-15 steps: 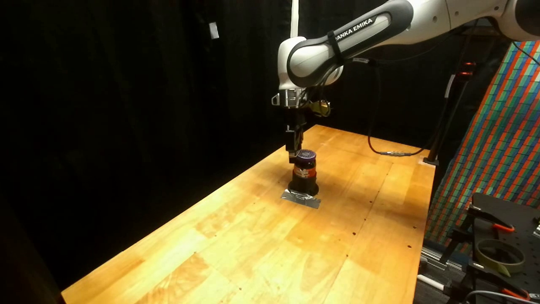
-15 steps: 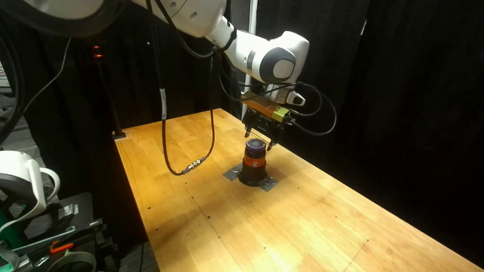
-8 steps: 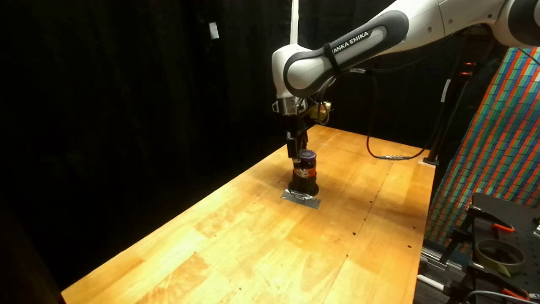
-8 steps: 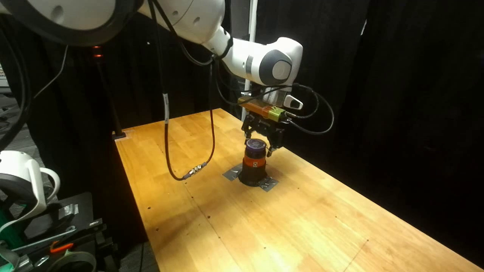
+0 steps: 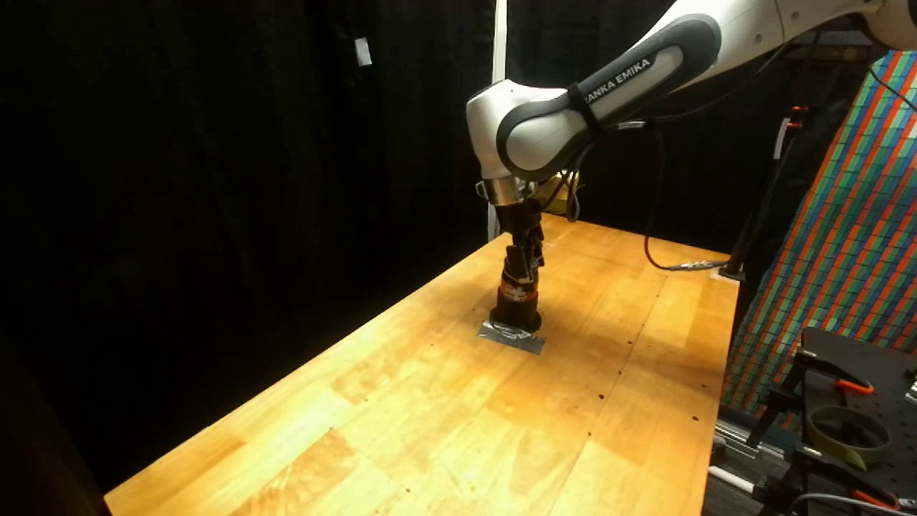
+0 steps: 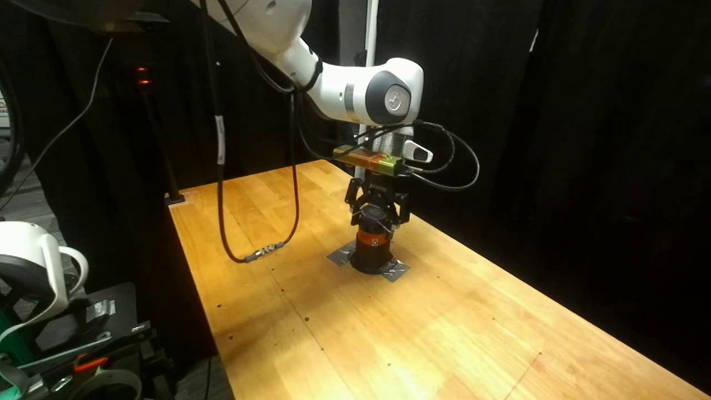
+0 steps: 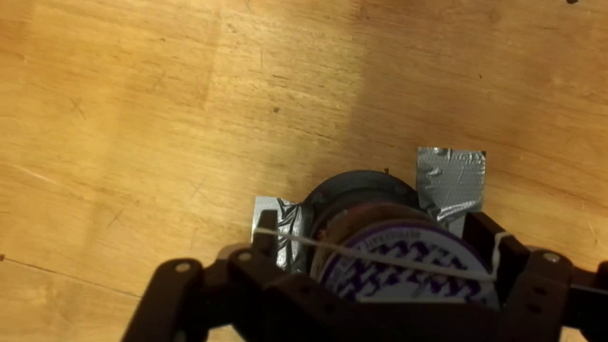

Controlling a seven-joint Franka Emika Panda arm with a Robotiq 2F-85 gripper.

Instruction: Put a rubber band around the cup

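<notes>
The cup (image 5: 517,313) is a dark cylinder with an orange band and a purple and white patterned lid. It stands upright on the wooden table in both exterior views (image 6: 373,258), and its lid fills the lower part of the wrist view (image 7: 427,237). My gripper (image 6: 372,223) is open over the cup, with its fingers apart on either side of the top; it also shows in the wrist view (image 7: 380,232). A pale rubber band (image 7: 377,258) is stretched between the fingers and crosses over the lid. Its rear part is mostly hidden by the gripper body.
Grey tape (image 5: 512,338) lies at the cup's base on the wooden table (image 5: 458,430). A hanging cable (image 6: 264,253) loops beside the arm. A black side stand with a tape roll (image 5: 849,433) is beyond the table's edge. Black curtains hang behind.
My gripper has moved a short way across and is over the cup. Its fingers now flank the top, and the lid is largely covered in an exterior view. The cup has stayed in place.
</notes>
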